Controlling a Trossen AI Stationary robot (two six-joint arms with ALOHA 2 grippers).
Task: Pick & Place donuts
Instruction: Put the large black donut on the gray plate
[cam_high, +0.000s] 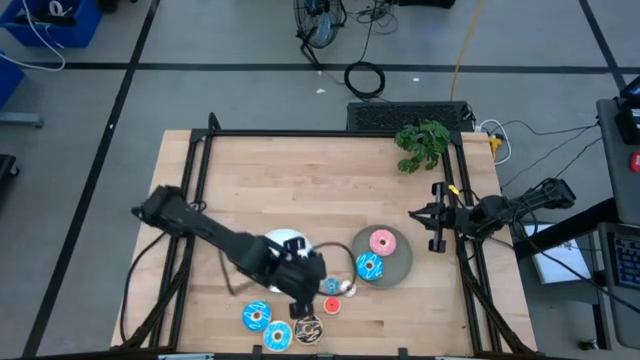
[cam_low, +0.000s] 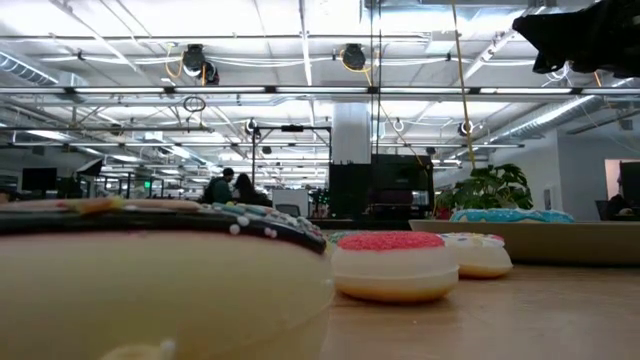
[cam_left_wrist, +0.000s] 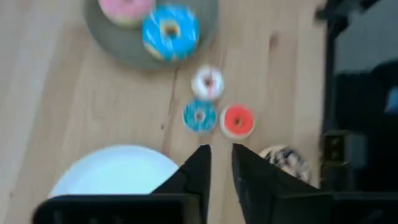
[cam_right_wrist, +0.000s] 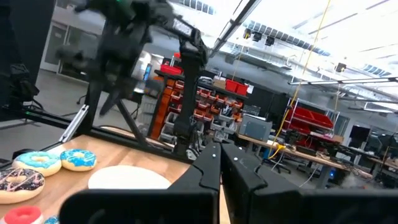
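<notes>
High view: my left tool (cam_high: 305, 292) hangs just beside the white plate (cam_high: 287, 243). The grey plate (cam_high: 392, 262) already carries a pink and a blue donut; I judge the next pick pending.

Left wrist view: the fingers stand slightly apart, holding nothing, with the small blue donut (cam_left_wrist: 199, 116), red donut (cam_left_wrist: 237, 121) and pale pink donut (cam_left_wrist: 208, 83) near the grey plate. The next move calls for lowering onto one; neighbours crowd it.

Right wrist view: right tool (cam_right_wrist: 221, 163) closed, parked well away.

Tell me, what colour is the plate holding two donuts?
Grey plate; clearest in the high view.
</notes>
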